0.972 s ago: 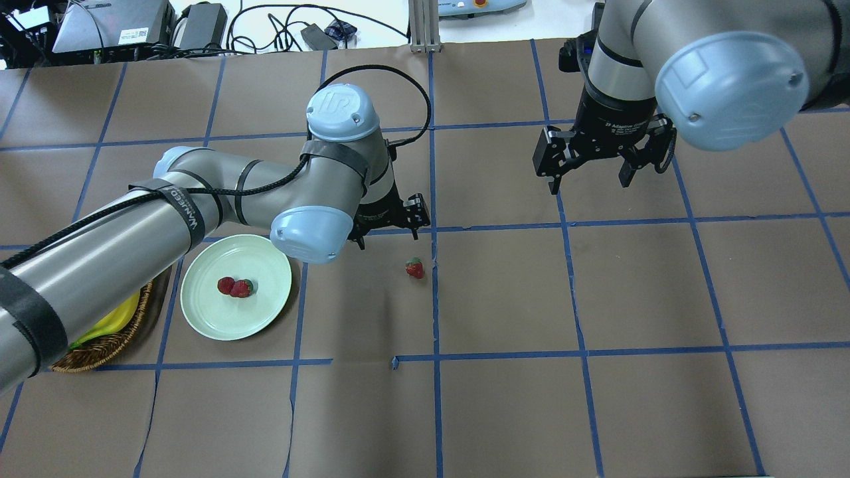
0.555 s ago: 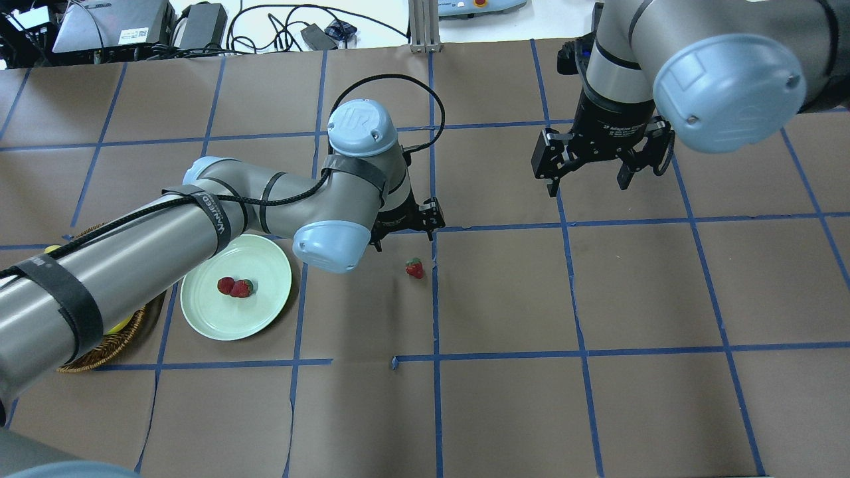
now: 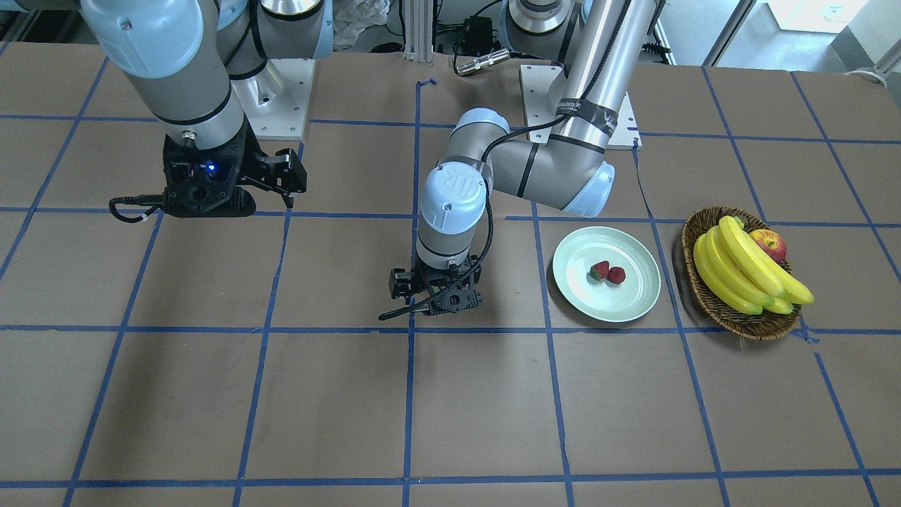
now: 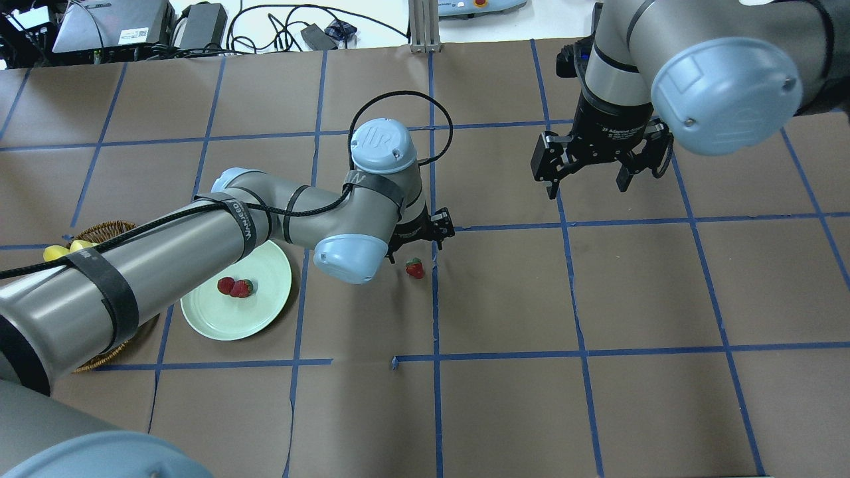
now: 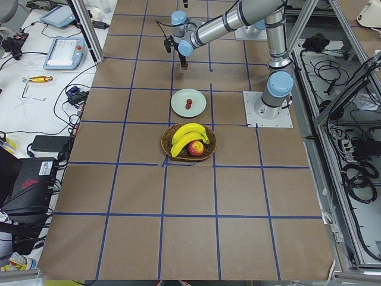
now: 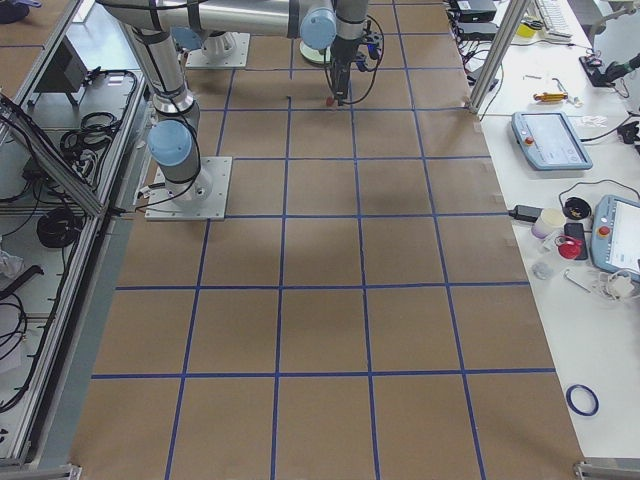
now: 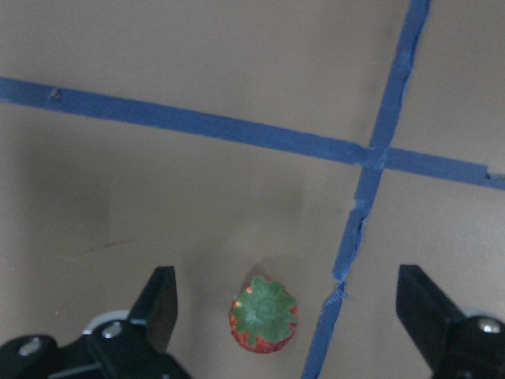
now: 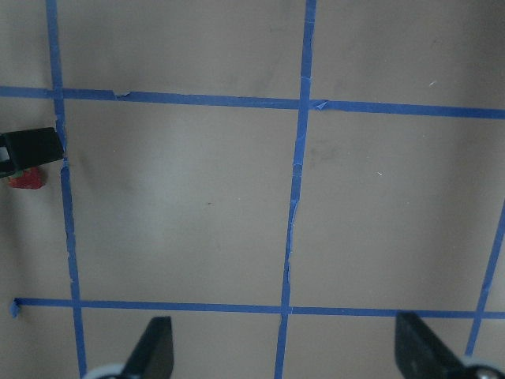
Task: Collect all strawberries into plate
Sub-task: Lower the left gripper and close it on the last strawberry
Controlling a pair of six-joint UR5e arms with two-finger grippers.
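Brown-papered desk [image 4: 597, 411] with a blue tape grid. Two strawberries [image 4: 234, 287] are already on the mint plate [image 4: 219, 322], and the third strawberry [image 7: 263, 324] lies alone on the paper just beside a tape line, cap up. Over it hangs the left gripper [image 7: 286, 278], spread wide and holding nothing. The right gripper [image 4: 588, 188] is spread and empty too, well apart.

My take: nudge until the berry sits dead centre between the fingers (it's slightly off in the wrist view), drop straight down, and squeeze gently so it doesn't roll out.

Versus a second ago, the left arm has come down closer to the berry and shifted slightly sideways. The berries haven't budged.
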